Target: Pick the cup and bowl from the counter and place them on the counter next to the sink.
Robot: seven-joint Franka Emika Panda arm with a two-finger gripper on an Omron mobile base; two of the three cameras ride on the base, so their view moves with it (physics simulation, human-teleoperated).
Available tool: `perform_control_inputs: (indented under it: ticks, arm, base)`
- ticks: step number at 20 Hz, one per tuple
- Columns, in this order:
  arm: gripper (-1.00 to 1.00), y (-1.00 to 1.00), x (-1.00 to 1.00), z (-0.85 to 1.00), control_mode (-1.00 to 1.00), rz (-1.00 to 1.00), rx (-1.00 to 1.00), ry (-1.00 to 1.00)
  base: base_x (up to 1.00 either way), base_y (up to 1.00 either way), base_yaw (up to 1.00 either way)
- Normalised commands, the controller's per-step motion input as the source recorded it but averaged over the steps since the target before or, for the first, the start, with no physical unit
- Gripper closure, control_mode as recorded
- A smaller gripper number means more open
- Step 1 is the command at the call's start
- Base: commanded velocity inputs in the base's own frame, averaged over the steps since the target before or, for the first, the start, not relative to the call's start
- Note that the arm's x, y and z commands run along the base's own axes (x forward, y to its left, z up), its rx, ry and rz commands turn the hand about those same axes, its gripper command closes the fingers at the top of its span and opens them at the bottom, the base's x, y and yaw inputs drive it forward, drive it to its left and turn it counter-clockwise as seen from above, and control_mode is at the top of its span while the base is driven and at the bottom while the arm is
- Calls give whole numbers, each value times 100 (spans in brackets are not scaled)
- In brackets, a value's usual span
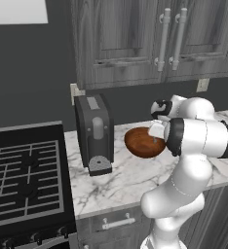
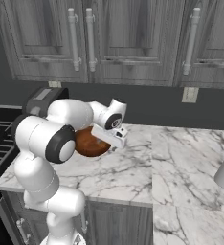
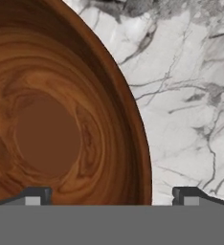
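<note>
Low over the counter, the pincer gapes wide — straddling the bowl's rim, gripping nothing.

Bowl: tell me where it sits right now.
The bowl sits on the marble counter, right of the black coffee machine in the left base view, directly under the open tool.

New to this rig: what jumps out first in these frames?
The glossy reddish-brown bowl sits on the white marble counter, with the white arm bent over it and the open gripper straddling its rim, one of the fingers over the inside and the other over the marble. A dark coffee machine stands left of the bowl, beside the black stove.
</note>
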Motion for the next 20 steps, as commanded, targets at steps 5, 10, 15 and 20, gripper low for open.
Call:
perform_control_inputs:
  ticks: [5, 10, 15, 20]
  arm:
    - [-100, 0, 0, 0, -100, 0, 0, 0]
    - [100, 0, 0, 0, -100, 0, 0, 0]
    - [100, 0, 0, 0, -100, 0, 0, 0]
    - [100, 0, 0, 0, -100, 0, 0, 0]
  base:
    - [0, 0, 0]
    - [0, 0, 0]
    - [0, 0, 0]
    - [0, 0, 0]
